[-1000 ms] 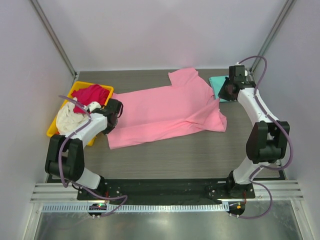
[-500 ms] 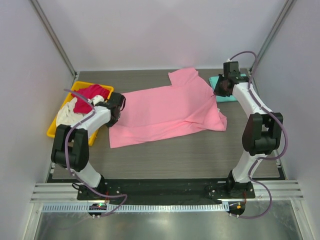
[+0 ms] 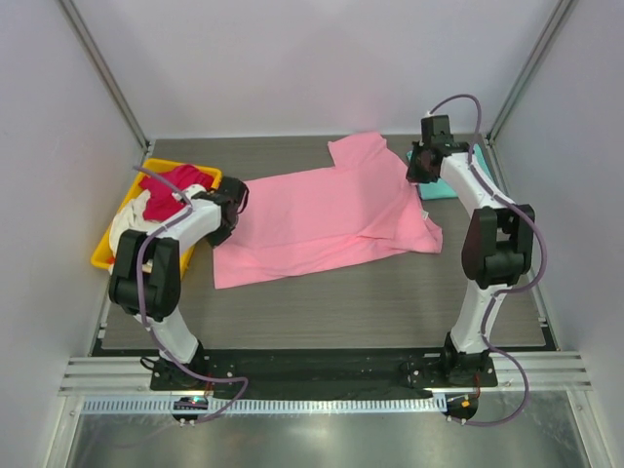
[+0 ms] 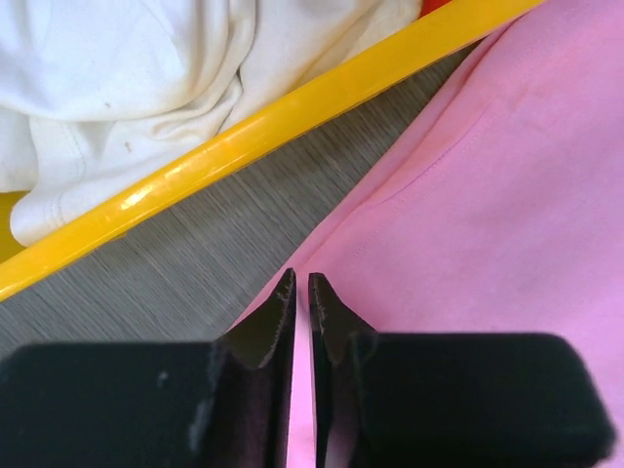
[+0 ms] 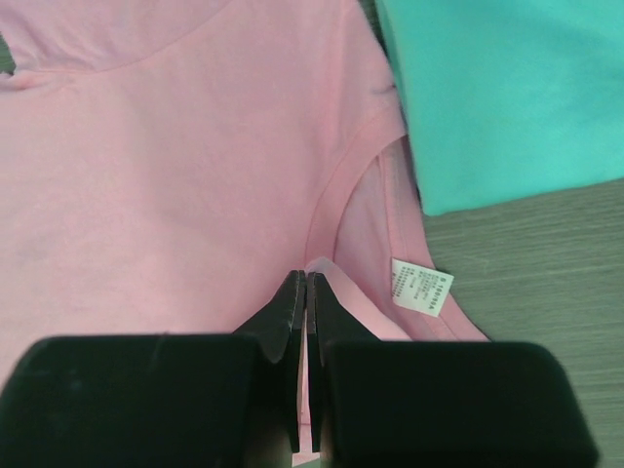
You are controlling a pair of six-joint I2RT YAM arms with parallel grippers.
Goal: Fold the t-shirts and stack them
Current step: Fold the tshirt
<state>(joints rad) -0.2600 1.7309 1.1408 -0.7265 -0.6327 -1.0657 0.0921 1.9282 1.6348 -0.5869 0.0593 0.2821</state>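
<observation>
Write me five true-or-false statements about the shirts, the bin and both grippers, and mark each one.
1. The pink shirt lies spread out on the table. True.
2. The teal shirt is in the yellow bin. False: it lies on the table beside the pink shirt's collar; the bin holds the red shirt and the white shirt.
3. The right gripper has its fingers pinched on the pink shirt's neckline. True.
4. The left gripper hangs wide open over the bin. False: its fingers are nearly together on the pink shirt's edge, beside the bin.
5. A white label shows inside the pink shirt's collar. True.
</observation>
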